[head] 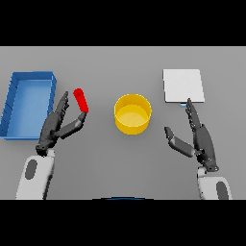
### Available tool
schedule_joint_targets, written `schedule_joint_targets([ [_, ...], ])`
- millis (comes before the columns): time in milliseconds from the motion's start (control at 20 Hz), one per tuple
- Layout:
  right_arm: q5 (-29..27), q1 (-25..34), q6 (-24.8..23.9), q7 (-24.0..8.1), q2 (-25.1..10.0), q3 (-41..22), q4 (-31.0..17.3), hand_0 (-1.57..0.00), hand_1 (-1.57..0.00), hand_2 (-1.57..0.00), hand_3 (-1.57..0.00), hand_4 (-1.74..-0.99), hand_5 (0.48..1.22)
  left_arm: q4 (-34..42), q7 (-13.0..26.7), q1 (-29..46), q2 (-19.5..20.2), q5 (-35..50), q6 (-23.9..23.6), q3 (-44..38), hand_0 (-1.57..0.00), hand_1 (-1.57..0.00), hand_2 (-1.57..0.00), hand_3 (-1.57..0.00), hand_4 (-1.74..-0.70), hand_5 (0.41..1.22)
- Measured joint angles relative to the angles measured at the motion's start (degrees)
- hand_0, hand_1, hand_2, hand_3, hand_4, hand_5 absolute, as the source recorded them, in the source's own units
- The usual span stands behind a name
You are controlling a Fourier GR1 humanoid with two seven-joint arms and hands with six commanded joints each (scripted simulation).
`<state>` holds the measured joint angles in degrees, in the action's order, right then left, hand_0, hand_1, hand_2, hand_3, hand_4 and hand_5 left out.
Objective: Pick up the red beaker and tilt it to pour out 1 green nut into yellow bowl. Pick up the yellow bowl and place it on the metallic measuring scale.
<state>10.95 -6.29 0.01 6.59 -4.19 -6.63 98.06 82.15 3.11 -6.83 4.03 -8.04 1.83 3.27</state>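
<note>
Right now your red beaker (81,100) is standing upright on the desk (120,153), not yet touched by the released left robot hand (58,126) left of the yellow bowl (132,113), so it is steady while the right robot hand (197,136) is idling unclenched.

The yellow bowl (132,113) is sitting mid-table with bare grey table (120,158) lying open all round it. At its 9 o'clock the red beaker (81,100) is standing upright beside the left hand (57,126), narrowing that side. At 2 o'clock the white scale (182,85) is lying flat, and the right hand (199,137) is hovering at 4 o'clock. The blue tray (29,103) is walling off the far 9 o'clock edge.
</note>
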Motion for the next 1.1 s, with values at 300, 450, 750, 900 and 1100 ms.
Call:
schedule_joint_targets([
  [300,-0.2,0.7,0.2,-0.9,-0.9,0.6,0.3,0.0,0.0,0.0,0.0,-1.222,0.627,-9.9,-4.0,-8.9,-0.4,-0.5,-0.2,-1.5,0.0,0.0,0.0,0.0,-1.2,0.651],
  [450,-0.8,0.8,0.4,-1.1,-0.4,0.6,-0.1,0.0,0.0,0.0,0.0,-1.226,0.631,-13.0,-4.1,-11.5,0.1,-2.0,-1.0,-1.6,0.0,0.0,0.0,0.0,-1.2,0.661],
  [750,-1.0,-0.4,0.6,-1.3,-0.7,0.8,0.5,0.0,0.0,0.0,0.0,-1.241,0.641,-22.5,-5.7,-17.8,-0.8,-2.8,-3.1,-3.5,0.0,0.0,0.0,0.0,-1.22,0.678],
  [900,-0.6,-0.6,0.0,-1.0,-0.1,0.4,1.6,0.0,0.0,0.0,0.0,-1.244,0.643,-25.8,-9.5,-19.2,-1.4,-1.8,-3.1,-4.8,0.0,0.0,0.0,0.0,-1.27,0.7],
  [1100,-1.7,-0.5,0.4,-1.7,-0.5,1.0,1.9,0.0,0.0,0.0,0.0,-1.242,0.645,-32.0,-13.2,-23.0,-3.2,0.8,-3.9,-8.1,-0.08,-0.09,-0.16,-0.13,-1.36,0.761],
])
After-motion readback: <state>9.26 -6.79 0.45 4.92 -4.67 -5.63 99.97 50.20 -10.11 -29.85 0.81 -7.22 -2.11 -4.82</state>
